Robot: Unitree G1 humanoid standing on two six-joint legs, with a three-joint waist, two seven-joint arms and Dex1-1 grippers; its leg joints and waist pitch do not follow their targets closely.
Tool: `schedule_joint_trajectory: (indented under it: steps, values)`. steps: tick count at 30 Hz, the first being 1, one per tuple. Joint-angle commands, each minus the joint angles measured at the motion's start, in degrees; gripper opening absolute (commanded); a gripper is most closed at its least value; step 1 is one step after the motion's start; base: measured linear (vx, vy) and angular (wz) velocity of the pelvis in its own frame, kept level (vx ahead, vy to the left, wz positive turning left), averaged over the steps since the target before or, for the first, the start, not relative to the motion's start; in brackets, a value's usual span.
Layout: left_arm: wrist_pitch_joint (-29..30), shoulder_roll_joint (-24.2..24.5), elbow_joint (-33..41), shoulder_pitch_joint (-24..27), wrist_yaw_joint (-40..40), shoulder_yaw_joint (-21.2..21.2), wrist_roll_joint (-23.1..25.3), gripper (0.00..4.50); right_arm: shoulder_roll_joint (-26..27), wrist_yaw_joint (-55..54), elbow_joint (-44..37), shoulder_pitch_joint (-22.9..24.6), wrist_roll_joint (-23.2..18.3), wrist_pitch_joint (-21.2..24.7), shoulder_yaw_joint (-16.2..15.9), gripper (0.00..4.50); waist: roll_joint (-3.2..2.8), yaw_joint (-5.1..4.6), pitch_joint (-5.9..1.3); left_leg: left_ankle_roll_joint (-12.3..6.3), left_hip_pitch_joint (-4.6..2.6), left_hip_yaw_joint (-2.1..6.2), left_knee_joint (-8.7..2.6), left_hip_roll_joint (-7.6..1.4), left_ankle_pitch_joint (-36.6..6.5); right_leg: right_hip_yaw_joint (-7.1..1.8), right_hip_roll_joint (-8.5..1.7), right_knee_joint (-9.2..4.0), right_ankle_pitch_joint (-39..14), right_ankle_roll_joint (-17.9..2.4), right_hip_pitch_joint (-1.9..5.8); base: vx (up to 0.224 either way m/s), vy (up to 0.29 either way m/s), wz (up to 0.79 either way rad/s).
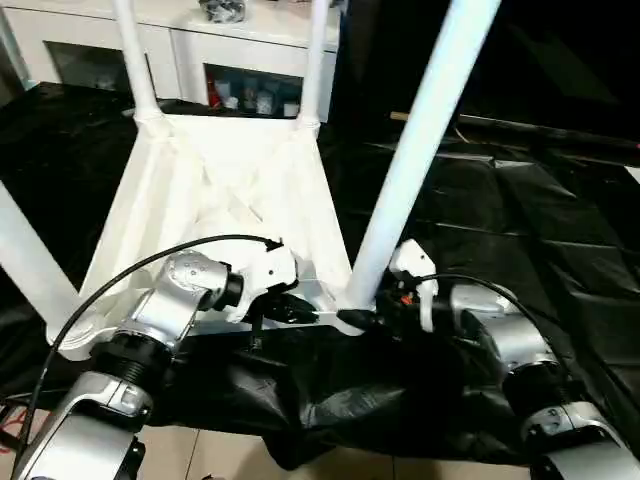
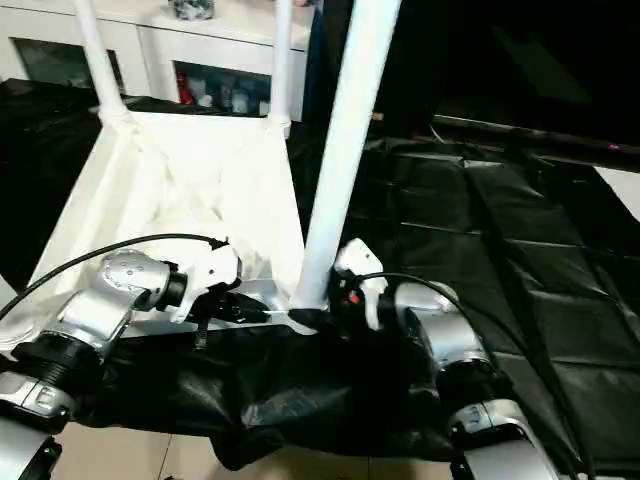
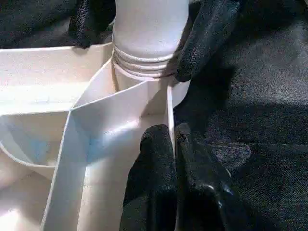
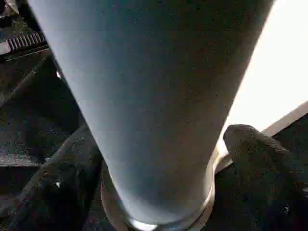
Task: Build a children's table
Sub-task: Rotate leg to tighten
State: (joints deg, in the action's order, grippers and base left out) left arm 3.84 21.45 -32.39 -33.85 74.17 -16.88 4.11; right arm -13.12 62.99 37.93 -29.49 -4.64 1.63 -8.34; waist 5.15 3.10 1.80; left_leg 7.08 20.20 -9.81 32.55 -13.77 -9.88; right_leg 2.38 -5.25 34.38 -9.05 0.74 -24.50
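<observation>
The white tabletop (image 1: pixel 220 190) lies upside down on the black-draped work table, ribbed underside up. Legs stand in its corner sockets: two at the far corners (image 1: pixel 135 60) (image 1: pixel 315 60), one at the near left (image 1: pixel 30 260), and a long one at the near right (image 1: pixel 420 130). My left gripper (image 3: pixel 174 144) is shut on the thin rim wall of the tabletop beside that near right socket (image 3: pixel 144 72). My right gripper (image 4: pixel 159 168) stands open around the base of the near right leg (image 4: pixel 144 96), one finger (image 4: pixel 260 163) on each side, with a thin gap showing by one of them.
The black cloth (image 1: pixel 520 220) covers the work table and bunches over its front edge below my arms. A white cabinet (image 1: pixel 250 40) with shelves stands behind the table. Pale floor (image 1: pixel 230 455) shows at the bottom. A black cable (image 1: pixel 150 255) loops over my left forearm.
</observation>
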Motion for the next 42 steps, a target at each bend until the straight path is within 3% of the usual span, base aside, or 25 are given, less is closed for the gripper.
schedule_joint_trajectory:
  steps: [1, 7, 17, 21, 24, 25, 27, 28, 32, 34, 36, 37, 42]
  values:
    - [-0.3, -2.7, -1.2, 1.2, 0.8, -3.8, -0.1, 0.0, 1.2, 0.1, -1.3, -1.3, 0.2, -2.2, -1.0, 4.17, -0.1, -0.12, -2.52, -1.06, 0.27, -0.9, -4.0, 0.83, -19.5, -1.05, -1.25, -4.64, -23.7, -8.3, 2.42, 0.0, 0.0, 0.0]
    - [-0.3, -2.8, -1.2, 1.3, 0.8, -3.8, 0.2, 0.0, 1.3, 1.5, -0.7, -1.3, -0.8, -1.5, -1.3, 4.01, -0.14, -0.17, -2.48, -1.19, 0.18, -0.87, -3.99, 0.83, -20.2, -1.04, -1.25, -4.8, -24.9, -8.0, 2.34, 0.0, 0.0, 0.0]
    - [0.2, -3.2, -1.4, 1.4, 0.0, -3.5, 0.3, 0.0, 1.9, 0.8, 0.2, -1.3, -1.4, 0.2, -0.6, 3.08, -0.26, -0.22, -2.46, -0.89, 0.15, -0.88, -4.05, 0.84, -20.4, -1.07, -1.24, -4.85, -24.9, -8.0, 2.27, 0.0, 0.0, 0.0]
    - [1.8, -4.5, -2.2, 0.8, -3.0, -2.6, 0.5, 0.0, 3.0, -6.2, 3.5, -2.3, 0.7, 0.5, 0.2, 2.75, -0.32, -0.43, -2.33, -0.41, 0.19, -0.82, -4.13, 0.93, -20.9, -0.98, -1.22, -4.95, -26.4, -7.7, 2.18, 0.0, 0.0, 0.0]
    - [2.6, -5.9, -2.9, 0.2, -5.5, -2.1, 0.6, 0.0, 3.6, -11.0, 5.6, -2.9, 2.1, 0.6, 0.4, 2.64, -0.23, -0.78, -2.31, -0.04, 0.05, -0.68, -4.0, 1.09, -21.6, -0.88, -1.29, -5.42, -30.2, -6.2, 1.99, 0.0, 0.0, 0.0]
    - [4.6, -9.4, -4.8, -1.6, -11.7, -1.2, 1.5, 0.0, 5.5, -20.5, 9.4, -3.7, 4.3, 1.1, 0.8, 2.6, -0.14, -1.13, -2.3, 0.1, 0.23, -0.73, -3.99, 1.15, -21.4, -0.88, -1.21, -5.47, -30.5, -5.9, 1.93, 0.0, 0.0, 0.0]
    - [5.5, -10.8, -5.6, -2.4, -14.4, -0.9, 1.9, 0.0, 6.6, -24.1, 10.6, -4.0, 4.8, 1.5, 1.1, 2.59, -0.17, -1.41, -2.08, 0.53, -0.15, -0.62, -3.83, 1.33, -22.8, -0.6, -1.25, -5.95, -34.3, -4.8, 1.53, 0.0, 0.0, 0.0]
    - [6.6, -12.3, -6.3, -3.2, -17.1, -0.6, 2.3, 0.0, 7.8, -27.3, 11.8, -4.5, 4.5, 2.8, 1.9, 2.59, -0.07, -1.47, -2.26, 0.33, 0.04, -0.42, -3.8, 1.4, -22.6, -0.49, -1.44, -6.12, -35.6, -4.1, 1.92, 0.0, 0.0, 0.0]
    - [8.3, -14.5, -7.2, -4.3, -20.9, -0.1, 2.7, 0.0, 9.5, -32.1, 13.6, -5.5, 4.4, 4.8, 2.8, 2.59, -0.13, -1.61, -2.41, -0.38, 0.19, -0.52, -3.95, 1.35, -21.8, -0.52, -1.23, -6.07, -32.8, -4.3, 1.88, 0.0, 0.0, 0.0]
    - [9.7, -17.3, -6.9, -5.0, -23.2, -0.1, 2.6, 0.0, 11.5, -35.2, 15.2, -6.7, 4.7, 4.3, 2.9, 2.59, -0.39, -1.63, -2.46, -0.42, 0.14, -0.64, -3.91, 1.35, -21.7, -0.61, -1.17, -5.95, -31.4, -4.7, 1.76, 0.0, 0.0, 0.0]
    - [9.8, -18.1, -6.7, -5.0, -23.4, -0.1, 2.5, 0.0, 12.1, -35.5, 15.4, -7.1, 4.4, 3.8, 3.1, 2.59, -0.25, -1.68, -2.51, -0.59, 0.24, -0.64, -3.91, 1.41, -21.7, -0.54, -1.12, -5.95, -31.0, -4.8, 1.94, 0.0, 0.0, 0.0]
    - [9.0, -18.2, -6.6, -4.9, -22.8, -0.4, 2.5, 0.0, 12.6, -34.3, 15.5, -7.5, 3.0, 3.6, 3.8, 3.15, -0.23, -1.59, -2.57, -0.84, 0.28, -0.72, -3.9, 1.38, -21.1, -0.65, -1.14, -5.86, -29.7, -5.1, 1.98, 0.0, 0.0, 0.0]
    - [5.3, -15.4, -5.7, -3.7, -17.7, -1.4, 2.5, 0.0, 11.4, -29.2, 14.3, -7.5, 1.9, 2.6, 3.7, 3.64, -0.16, -1.43, -2.59, -1.67, 0.49, -0.81, -4.03, 1.31, -20.5, -0.7, -1.08, -5.66, -27.1, -6.1, 2.24, 0.0, 0.0, 0.0]
